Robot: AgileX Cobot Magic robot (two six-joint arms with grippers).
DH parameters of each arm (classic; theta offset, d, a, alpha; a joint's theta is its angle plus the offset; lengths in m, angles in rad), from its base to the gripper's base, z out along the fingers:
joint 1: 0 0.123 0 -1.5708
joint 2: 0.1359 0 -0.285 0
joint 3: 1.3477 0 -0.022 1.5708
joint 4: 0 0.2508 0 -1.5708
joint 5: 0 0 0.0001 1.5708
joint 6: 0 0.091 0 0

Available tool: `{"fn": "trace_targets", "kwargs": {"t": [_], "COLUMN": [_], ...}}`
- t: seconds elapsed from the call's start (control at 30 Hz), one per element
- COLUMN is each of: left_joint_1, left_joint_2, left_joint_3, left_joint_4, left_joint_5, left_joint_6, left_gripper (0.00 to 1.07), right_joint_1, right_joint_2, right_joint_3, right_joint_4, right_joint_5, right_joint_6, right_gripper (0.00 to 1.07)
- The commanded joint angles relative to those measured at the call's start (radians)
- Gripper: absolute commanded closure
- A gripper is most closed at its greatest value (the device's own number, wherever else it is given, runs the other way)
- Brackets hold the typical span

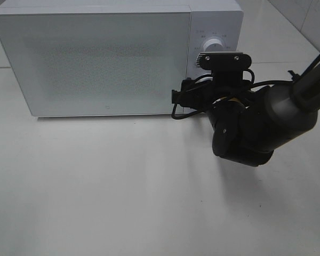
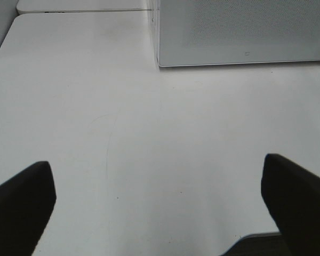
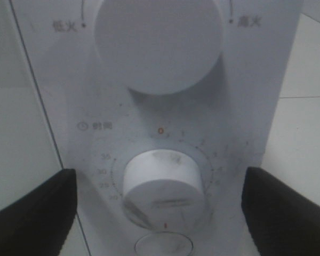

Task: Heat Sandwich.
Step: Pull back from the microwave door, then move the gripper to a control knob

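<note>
- We cannot see the sandwich in any of the three views. The microwave (image 1: 96, 58) has its door (image 1: 90, 61) shut, and the door's speckled panel hides the inside, so we cannot tell whether the sandwich lies in there.
- The microwave stands at the far side of the white worktop (image 1: 122, 202), with its control panel (image 1: 213, 32) at the right end of its front.
- The right gripper (image 3: 160, 208) is up against that panel. Its two dark fingers (image 3: 32, 208) stand well apart, one on each side of the lower timer knob (image 3: 162, 189). We see bare panel between each finger and the knob, so nothing is clamped.
- Above the timer knob sits the larger power knob (image 3: 157, 42), and below it we see the rim of a round button (image 3: 164, 246), cut off by the picture's edge.
- Printed numbers ring the timer knob, with an orange zero at the top of the dial. We cannot make out where the knob points.
- The left gripper (image 2: 160, 208) hangs over bare worktop with its fingers (image 2: 21, 202) spread wide and nothing between them. The lower front corner of the microwave lies ahead of it, well apart.
</note>
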Motion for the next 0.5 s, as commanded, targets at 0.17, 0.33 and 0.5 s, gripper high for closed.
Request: {"fn": "trace_targets", "kwargs": {"t": [0.17,0.33,0.5], "left_joint_1": [0.002,0.002,0.002], "left_joint_2": [-0.023,-0.023,-0.023], "left_joint_3": [0.0,0.0,0.0], "left_joint_4": [-0.009,-0.009,-0.009], "left_joint_5": [-0.005,-0.005,-0.005], "left_joint_6": [-0.002,-0.002,-0.002], "left_gripper": [0.09,0.09,0.09], "right_joint_1": [-0.008,-0.008,-0.008], "right_joint_2": [0.008,0.003,0.001], "right_joint_3": [-0.015,-0.015,-0.015], "right_joint_4": [-0.02,-0.021,-0.022], "right_joint_5": [-0.009,-0.049,-0.079], "right_joint_6": [0.017,0.017,0.017], "right_gripper": [0.31,0.32,0.38]}}
